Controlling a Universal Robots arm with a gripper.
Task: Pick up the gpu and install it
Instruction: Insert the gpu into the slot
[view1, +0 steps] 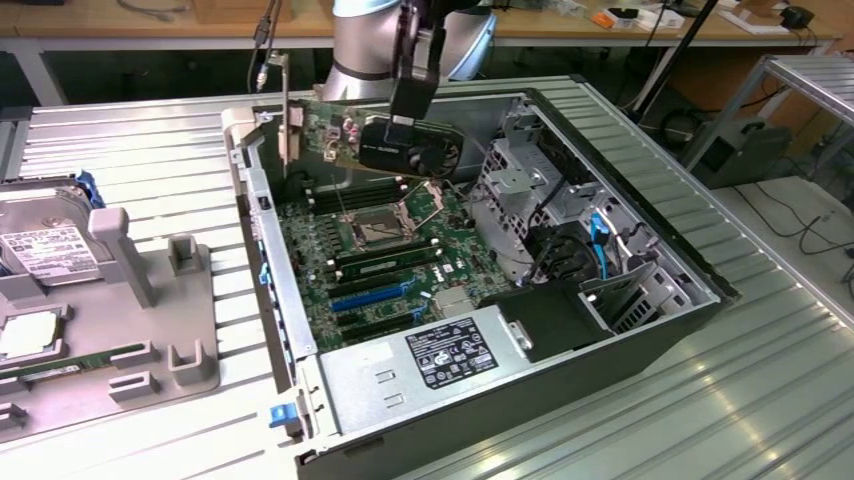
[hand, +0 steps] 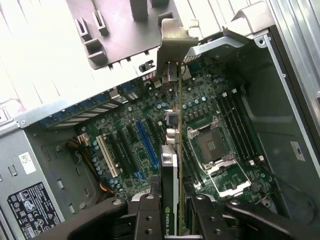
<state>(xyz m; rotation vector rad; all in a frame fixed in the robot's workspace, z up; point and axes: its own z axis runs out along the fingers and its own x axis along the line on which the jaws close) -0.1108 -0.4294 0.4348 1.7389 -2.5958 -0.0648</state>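
The gpu (view1: 327, 135) hangs upright on its edge above the far end of the motherboard (view1: 387, 260), over the open computer case (view1: 641, 330). Its pale metal bracket (view1: 284, 115) points toward the case's rear wall on the exterior view's left. My gripper (view1: 407, 148) is shut on the card's black cooler end. In the wrist view the gpu (hand: 173, 165) appears edge-on between my fingers (hand: 145, 220), with its bracket (hand: 174, 42) at the far end. The card's edge lies between the blue slot (hand: 146, 145) and the processor socket (hand: 212, 145), apart from the board.
A grey parts tray (view1: 160, 330) on the exterior view's left holds a hard drive (view1: 40, 240) and a green memory stick (view1: 80, 360). In the case are the power supply (view1: 441, 360), a drive cage (view1: 534, 190) and loose cables (view1: 594, 250).
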